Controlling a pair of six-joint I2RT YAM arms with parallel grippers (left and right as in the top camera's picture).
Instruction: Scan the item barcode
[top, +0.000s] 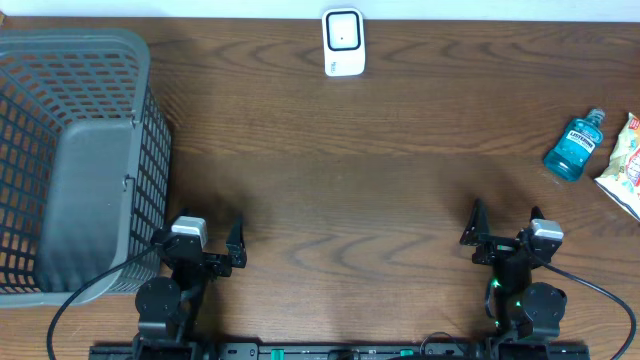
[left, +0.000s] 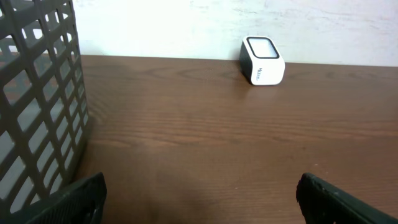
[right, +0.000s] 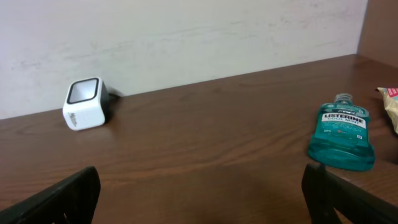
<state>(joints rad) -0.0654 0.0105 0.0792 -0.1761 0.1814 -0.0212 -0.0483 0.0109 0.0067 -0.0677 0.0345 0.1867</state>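
Note:
A white barcode scanner (top: 343, 42) with a dark window stands at the table's far edge, also seen in the left wrist view (left: 262, 60) and the right wrist view (right: 86, 103). Two items lie at the right: a teal mouthwash bottle (top: 575, 147) on its back (right: 341, 137) and a snack bag (top: 625, 160) at the edge. My left gripper (top: 197, 240) hovers above the table at the near left, open and empty (left: 201, 199). At the near right, my right gripper (top: 505, 228) is open too (right: 202, 193), holding nothing, with the bottle ahead and to its right.
A large grey mesh basket (top: 70, 150) fills the left side, close beside my left gripper, and its wall (left: 37, 93) shows in the left wrist view. A pale wall (right: 186, 37) runs behind the table's far edge.

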